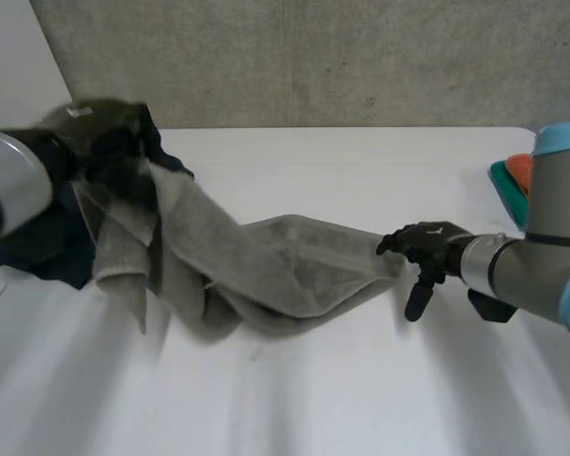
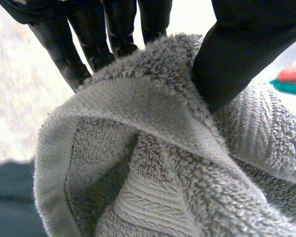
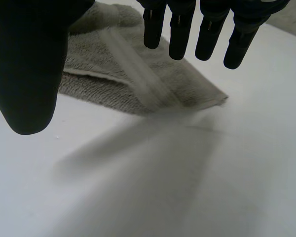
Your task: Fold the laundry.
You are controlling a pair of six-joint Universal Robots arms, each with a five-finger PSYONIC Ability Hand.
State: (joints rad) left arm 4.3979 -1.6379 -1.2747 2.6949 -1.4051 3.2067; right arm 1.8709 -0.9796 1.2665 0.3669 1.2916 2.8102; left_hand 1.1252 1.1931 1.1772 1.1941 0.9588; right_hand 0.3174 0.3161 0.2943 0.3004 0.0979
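A grey towel (image 1: 266, 271) stretches across the white table (image 1: 361, 380), its left end lifted and its right end lying flat. My left hand (image 1: 114, 152) holds the raised end up at the left. In the left wrist view the thumb (image 2: 241, 54) pinches a folded edge of the towel (image 2: 163, 163) against the fingers (image 2: 89, 44). My right hand (image 1: 427, 245) hovers just past the towel's right corner (image 1: 388, 256). Its fingers (image 3: 207, 34) are straight and spread from the thumb, with nothing between them. The towel's corner (image 3: 219, 98) lies on the table beyond those fingertips.
A dark navy cloth (image 1: 38, 247) lies heaped at the table's left edge, behind the lifted towel end. A teal and orange item (image 1: 513, 176) sits at the far right edge. Bare tabletop spreads in front of the towel.
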